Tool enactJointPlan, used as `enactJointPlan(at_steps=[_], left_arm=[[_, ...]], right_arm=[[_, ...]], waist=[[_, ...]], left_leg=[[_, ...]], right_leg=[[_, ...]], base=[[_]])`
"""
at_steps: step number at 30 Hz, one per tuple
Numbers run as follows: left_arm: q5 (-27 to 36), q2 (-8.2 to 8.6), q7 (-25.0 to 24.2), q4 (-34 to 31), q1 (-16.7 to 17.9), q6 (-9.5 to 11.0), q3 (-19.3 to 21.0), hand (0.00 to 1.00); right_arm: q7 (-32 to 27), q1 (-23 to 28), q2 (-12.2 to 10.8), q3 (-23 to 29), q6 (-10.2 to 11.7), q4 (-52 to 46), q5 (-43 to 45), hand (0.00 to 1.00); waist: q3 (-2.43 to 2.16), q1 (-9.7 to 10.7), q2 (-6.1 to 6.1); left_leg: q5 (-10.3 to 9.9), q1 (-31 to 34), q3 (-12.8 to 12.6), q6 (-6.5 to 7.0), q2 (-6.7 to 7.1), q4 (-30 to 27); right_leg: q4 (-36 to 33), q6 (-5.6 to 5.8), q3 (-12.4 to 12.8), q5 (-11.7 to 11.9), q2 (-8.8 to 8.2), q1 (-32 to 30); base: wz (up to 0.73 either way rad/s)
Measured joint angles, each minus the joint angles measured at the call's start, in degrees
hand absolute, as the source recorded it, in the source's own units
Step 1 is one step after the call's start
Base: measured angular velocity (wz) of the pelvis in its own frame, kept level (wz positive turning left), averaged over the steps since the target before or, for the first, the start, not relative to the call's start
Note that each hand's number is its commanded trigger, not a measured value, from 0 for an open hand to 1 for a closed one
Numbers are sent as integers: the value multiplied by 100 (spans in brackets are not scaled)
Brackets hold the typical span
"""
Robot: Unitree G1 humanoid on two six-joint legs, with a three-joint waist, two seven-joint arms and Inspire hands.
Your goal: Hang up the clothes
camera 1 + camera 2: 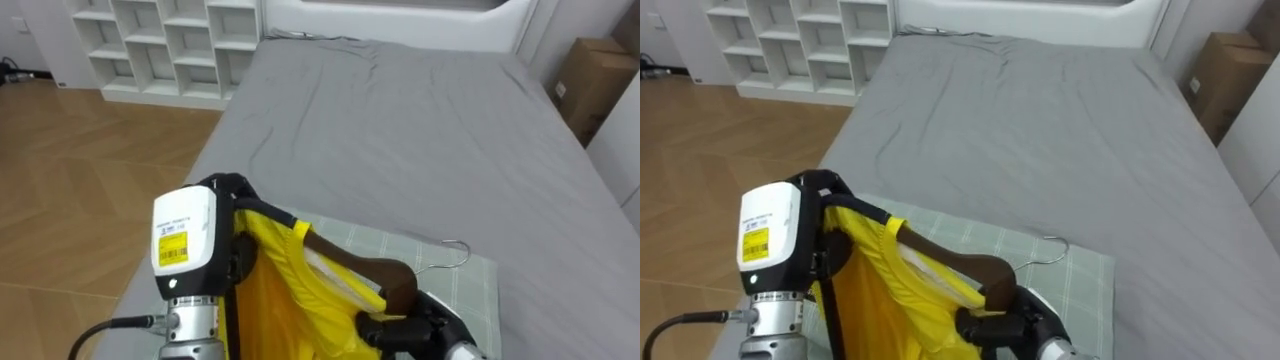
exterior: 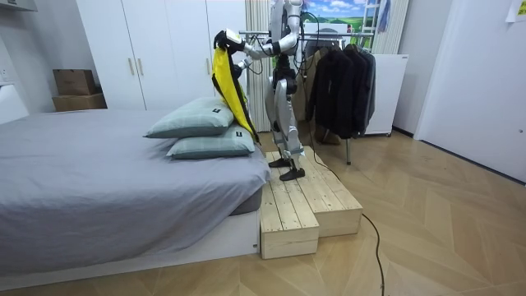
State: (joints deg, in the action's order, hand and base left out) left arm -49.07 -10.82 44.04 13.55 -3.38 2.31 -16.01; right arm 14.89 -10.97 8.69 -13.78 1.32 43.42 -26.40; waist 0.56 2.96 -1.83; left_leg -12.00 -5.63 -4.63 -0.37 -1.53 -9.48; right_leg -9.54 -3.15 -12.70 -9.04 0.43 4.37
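A: Entry. Where does the robot stand?

B: On the wooden platform (image 2: 304,201) at the foot end of the bed (image 1: 420,120), facing out over the bed. The yellow garment (image 1: 290,300) is held up above the bed's near edge, and its tail hangs down beside the pillows (image 2: 193,119).

A: Hands?

B: The left hand (image 1: 228,190) is curled over the garment's upper edge. The right hand (image 1: 405,325) is clamped on one arm of the dark wooden hanger (image 1: 355,265), which lies partly inside the neck opening. The wire hook (image 1: 455,250) points out over the bed.

A: Risks from here?

B: Judged, not observed:
- The clothes rail (image 2: 329,37) is on the far side of the robot from the bed, so hanging calls for a turn on the two-level platform. A step placed off its edge would upset the robot.
- The long tail may drag across the pillows during that turn and pull the garment askew.
- The hanger looks seated on one side only. If the left hand lets go early, the cloth could slide off and drop onto the bed.

A: And at the rail?

B: Dark coats (image 2: 341,86) crowd it. The hook may catch on a coat rather than the bar, so a free stretch of rail must be found.

A: Anything else around?

B: A white shelf unit (image 1: 170,45) stands past the bed's left side and a cardboard box (image 1: 590,80) past its right. Both are well apart from the work and neither obstructs it.
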Motion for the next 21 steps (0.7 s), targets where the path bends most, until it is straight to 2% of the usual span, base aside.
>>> enactJointPlan(at_steps=[2, 3, 4, 5, 7, 11, 13, 14, 17, 21], left_arm=[[-1, 0, -15, 0, 11, 114, 0, 62], [-1, 0, -20, 0, 12, 161, 0, 44], [-1, 0, -49, 0, 18, 234, 0, 19], [-1, -1, -81, 0, 36, 283, 0, 0], [-9, -7, -97, 0, 92, 322, 1, 0], [4, -199, -102, 7, 168, 496, 2, 0], [-6, -170, -112, 167, 247, 614, -4, 0], [-5, -153, -150, 243, 317, 645, -4, 0], [1, -148, -242, 352, 365, 682, 0, 0], [2, -134, -332, 355, 361, 694, 3, 0]], right_arm=[[8, 81, -1, 104, 44, -1, 6, 100], [10, 110, -2, 147, 60, 0, 7, 100], [7, 143, 0, 209, 64, 0, 6, 100], [-18, 174, -2, 253, 64, 2, 20, 100], [-71, 283, -19, 424, 80, 3, 136, 100], [-352, 773, -5, 752, 147, 4, 256, 100], [-415, 942, -8, 823, 150, 28, 357, 100], [-462, 998, -17, 832, 150, 30, 433, 100], [-598, 1069, -16, 905, 151, 32, 757, 100], [-700, 1114, -20, 998, 154, 25, 989, 100]], waist=[[-2, 28, 3], [-4, 29, 6], [-10, 47, 17], [-18, 81, 29], [-42, 151, 65], [-62, 202, 98], [-63, 234, 99], [-62, 312, 98], [-59, 436, 93], [-62, 481, 93]], left_leg=[[0, -2, -7, 0, 2, 0], [0, -1, -14, 0, 3, 0], [0, 0, -30, 0, 3, 0], [0, 0, -33, 0, 4, 1], [0, -3, -32, 0, 7, 1], [0, -54, -96, 1, 9, 13], [0, -113, -147, 1, 8, 13], [0, -122, -153, 1, 9, 13], [0, -121, -276, 1, 9, 13], [0, -81, -348, 1, 13, 14]], right_leg=[[-2, 3, 19, 2, 1, -5], [-2, 4, 31, 2, 1, -12], [-3, 9, 51, 6, 2, -25], [-3, 12, 59, 8, 3, -25], [-5, 18, 63, 12, 1, -22], [-4, 24, 126, 15, 3, -3], [-2, 25, 154, 15, 2, 41], [-3, 25, 166, 15, 2, 45], [0, 27, 256, 13, 5, 16], [69, 42, 366, 29, 17, -32]], base=[[-2], [-8], [-6], [-5], [0], [-7], [-8], [-8], [-12], [-16]])
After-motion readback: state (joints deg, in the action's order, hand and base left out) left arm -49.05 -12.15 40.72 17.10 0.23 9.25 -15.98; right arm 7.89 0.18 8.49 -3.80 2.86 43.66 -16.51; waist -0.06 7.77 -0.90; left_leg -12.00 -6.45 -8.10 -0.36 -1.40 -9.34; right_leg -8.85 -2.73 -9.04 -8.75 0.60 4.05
